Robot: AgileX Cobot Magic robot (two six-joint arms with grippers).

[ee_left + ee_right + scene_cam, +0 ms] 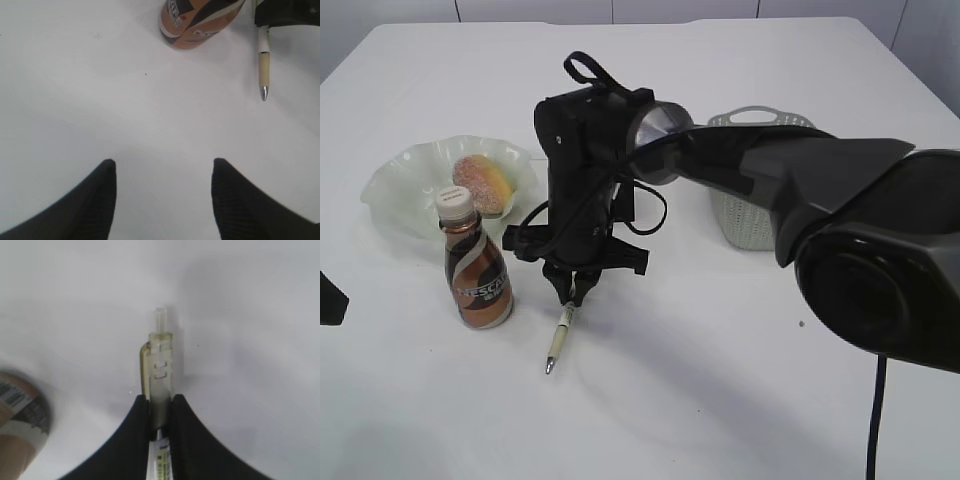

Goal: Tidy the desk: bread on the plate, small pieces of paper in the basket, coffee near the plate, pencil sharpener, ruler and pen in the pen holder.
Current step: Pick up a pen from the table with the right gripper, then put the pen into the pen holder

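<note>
- The right tool [572,290] is pinched narrow on the pen [559,335], gripping it near its clicker end; in the right wrist view the two dark fingers [131,440] press the barrel from both sides, with the clip and clicker sticking out past them
- The pen hangs tip-down at a slant near the middle of the table [720,400], its tip close to the surface; whether it touches I cannot tell. Held at the top end like this, it would probably drop point-first into a holder
- The left tool [162,200] stands wide with nothing between its fingers, well above bare table toward the left front, likely kept clear of the working arm
- The coffee [475,265] stands upright just in front of the plate [395,185], so that part looks done; it is also just left of the pen, so a lift should go straight up to avoid knocking it
- The bread [483,183] already lies in the plate, toward the left rear
- The basket [745,215] sits right of centre, partly hidden by the right arm; its contents are not visible
- No pen holder, ruler or sharpener shows; the arm may be hiding them
</note>
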